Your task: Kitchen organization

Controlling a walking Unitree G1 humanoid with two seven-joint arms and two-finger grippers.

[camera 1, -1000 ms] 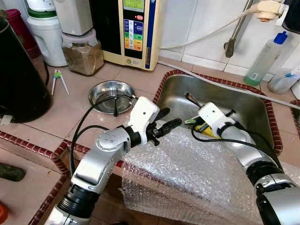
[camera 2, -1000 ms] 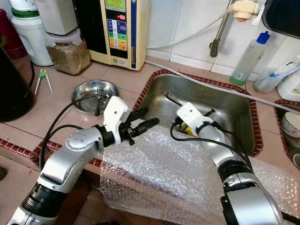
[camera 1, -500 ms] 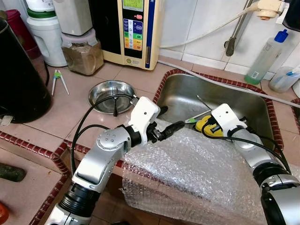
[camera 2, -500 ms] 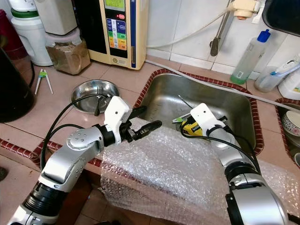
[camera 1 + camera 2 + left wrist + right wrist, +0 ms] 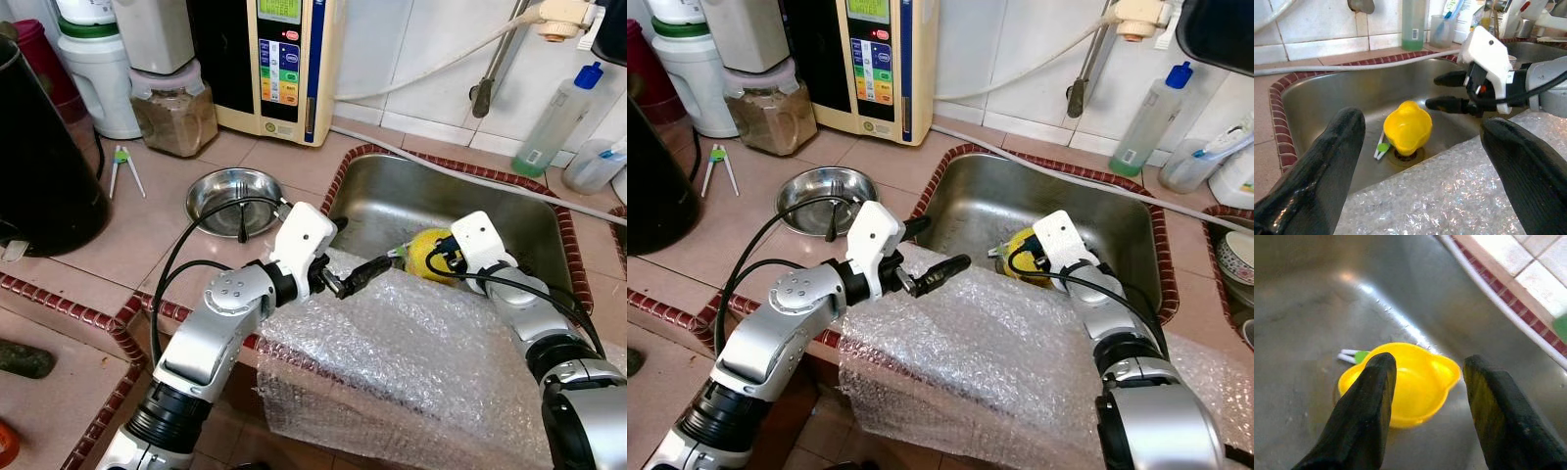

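We see the yellow bowl point(image 5: 1406, 128) lying in the sink point(image 5: 392, 191) over the drain, so our right pincer point(image 5: 1444, 91) hangs beside it, fingers spread and empty, likely lining up a grasp. Our left pincer point(image 5: 355, 274), open and empty, hovers over the bubble wrap point(image 5: 411, 357) at the sink's front edge.

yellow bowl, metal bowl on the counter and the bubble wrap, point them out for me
yellow bowl point(image 5: 1406, 126), left wrist view, on its outer side wall.
metal bowl point(image 5: 217, 188), left eye view, on its inner left wall.
bubble wrap point(image 5: 411, 362), left eye view, on the sheet's middle.
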